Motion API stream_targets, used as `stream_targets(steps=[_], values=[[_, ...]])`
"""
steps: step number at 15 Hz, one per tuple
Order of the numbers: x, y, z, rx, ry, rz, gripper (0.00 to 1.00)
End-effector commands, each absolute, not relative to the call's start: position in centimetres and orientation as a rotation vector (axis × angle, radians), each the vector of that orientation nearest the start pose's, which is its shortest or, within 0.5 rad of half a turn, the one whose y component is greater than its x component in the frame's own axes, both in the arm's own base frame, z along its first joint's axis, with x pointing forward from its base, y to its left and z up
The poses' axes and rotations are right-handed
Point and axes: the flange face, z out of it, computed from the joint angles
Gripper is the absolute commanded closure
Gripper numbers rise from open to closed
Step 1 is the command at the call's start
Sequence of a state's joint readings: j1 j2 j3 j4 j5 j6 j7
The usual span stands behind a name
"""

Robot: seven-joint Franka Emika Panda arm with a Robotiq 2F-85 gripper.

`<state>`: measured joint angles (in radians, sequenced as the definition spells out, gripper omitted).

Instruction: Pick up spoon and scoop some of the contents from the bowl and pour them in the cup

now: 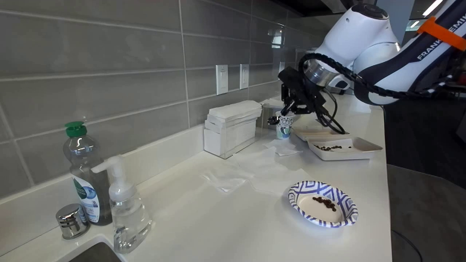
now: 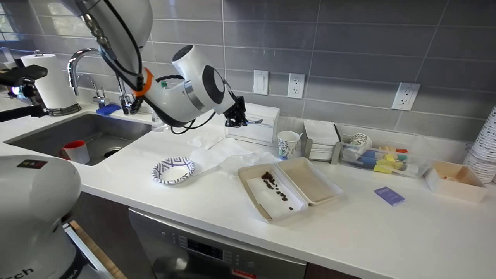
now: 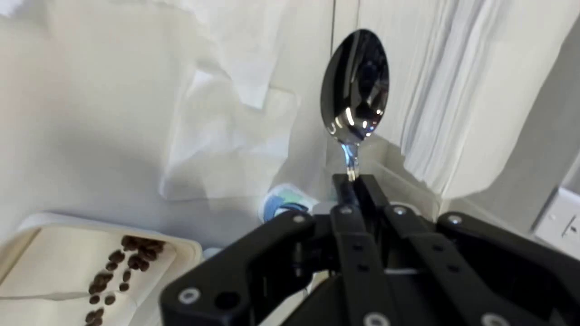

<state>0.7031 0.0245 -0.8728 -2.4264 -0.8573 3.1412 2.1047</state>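
Kitchen: sink point(image 2: 110, 128), faucet point(image 2: 72, 71), dishwasher point(image 2: 174, 234)

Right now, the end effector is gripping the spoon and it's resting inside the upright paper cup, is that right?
Not inside: the end effector is gripping the spoon, but it's held in the air, apart from the upright paper cup, as an exterior view shows.

The white-and-black Franka arm point(image 1: 375, 54) wears white lettering point(image 1: 429, 50) on a dark strip point(image 1: 411, 55), a bright orange band point(image 1: 442, 34), a braided black cable point(image 1: 342, 69) and a silver metal collar point(image 1: 321, 75) near its end. In an exterior view, metal cable couplings point(image 2: 98, 35) show, and a small dark-and-red label point(image 2: 32, 164) sits on a rounded, pale grey-white section point(image 2: 35, 205) with more lettering point(image 2: 20, 273) below. The black gripper point(image 3: 353, 180) shows angular links point(image 3: 244, 258), slim fingers point(image 3: 352, 253) and round, silvery screws point(image 3: 189, 295).
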Motion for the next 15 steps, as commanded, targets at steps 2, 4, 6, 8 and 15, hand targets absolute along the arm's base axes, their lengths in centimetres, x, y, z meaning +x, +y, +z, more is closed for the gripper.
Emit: stream_targets(steps=[2, 4, 6, 8, 15], values=[[46.8, 2.9, 34.7, -2.178, 1.568, -0.671, 0.98], [45.3, 5.6, 33.4, -2.237, 1.515, -0.563, 0.98], [44.0, 7.4, 33.6, -2.298, 1.462, -0.433, 0.98], [44.4, 7.1, 34.1, -2.354, 1.433, -0.270, 0.98], [51.3, -1.2, 35.9, -2.321, 1.517, -0.109, 0.98]])
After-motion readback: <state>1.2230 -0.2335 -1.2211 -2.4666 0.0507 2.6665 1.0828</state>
